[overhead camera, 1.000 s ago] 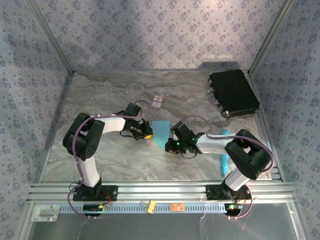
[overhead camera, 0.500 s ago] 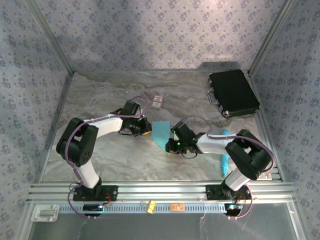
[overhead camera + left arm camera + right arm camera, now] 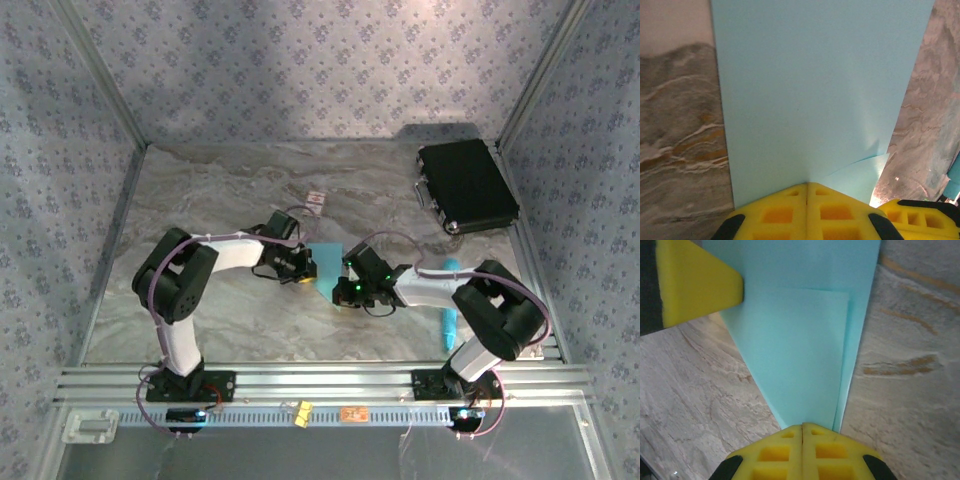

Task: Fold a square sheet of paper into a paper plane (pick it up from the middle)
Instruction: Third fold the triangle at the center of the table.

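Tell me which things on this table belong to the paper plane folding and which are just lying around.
For the job: partly folded light-blue paper, left hand and right hand, both shut with tips at it.
Lying about: black case, small white card, cyan stick.

No legible txt — card [image 3: 316,203] marks too small.

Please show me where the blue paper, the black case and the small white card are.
blue paper [image 3: 326,261]: top external view, on its flat middle.
black case [image 3: 467,185]: top external view, on the middle of its lid.
small white card [image 3: 316,203]: top external view, on its centre.
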Controlling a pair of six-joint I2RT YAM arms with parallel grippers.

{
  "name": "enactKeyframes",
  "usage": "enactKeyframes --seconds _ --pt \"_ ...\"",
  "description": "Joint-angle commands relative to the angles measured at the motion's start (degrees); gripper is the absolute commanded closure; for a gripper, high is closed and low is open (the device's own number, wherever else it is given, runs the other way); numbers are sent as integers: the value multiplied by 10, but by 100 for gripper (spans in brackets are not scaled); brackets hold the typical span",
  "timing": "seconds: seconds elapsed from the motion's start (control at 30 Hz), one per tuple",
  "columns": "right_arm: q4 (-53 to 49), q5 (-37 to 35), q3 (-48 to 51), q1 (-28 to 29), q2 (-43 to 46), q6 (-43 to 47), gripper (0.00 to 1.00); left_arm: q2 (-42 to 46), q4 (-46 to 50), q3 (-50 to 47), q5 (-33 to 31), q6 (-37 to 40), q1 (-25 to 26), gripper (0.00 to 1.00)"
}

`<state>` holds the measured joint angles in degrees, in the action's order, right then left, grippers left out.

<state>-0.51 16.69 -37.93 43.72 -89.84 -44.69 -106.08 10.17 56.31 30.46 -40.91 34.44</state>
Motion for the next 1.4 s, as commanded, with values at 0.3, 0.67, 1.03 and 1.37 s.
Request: enactKeyframes --seconds 0.3,0.67,1.03,1.37 --pt "-35 32 -97 7 -49 24 98 -22 36 -10 -33 22 0 95" --pt "-33 24 -101 11 -115 22 97 -25 33 -12 -30 22 0 95" --pt "-29 31 -11 5 -34 21 96 -34 41 -9 -36 29 -2 96" --pt "-76 5 58 3 36 34 95 -35 42 -9 -34 29 -2 96"
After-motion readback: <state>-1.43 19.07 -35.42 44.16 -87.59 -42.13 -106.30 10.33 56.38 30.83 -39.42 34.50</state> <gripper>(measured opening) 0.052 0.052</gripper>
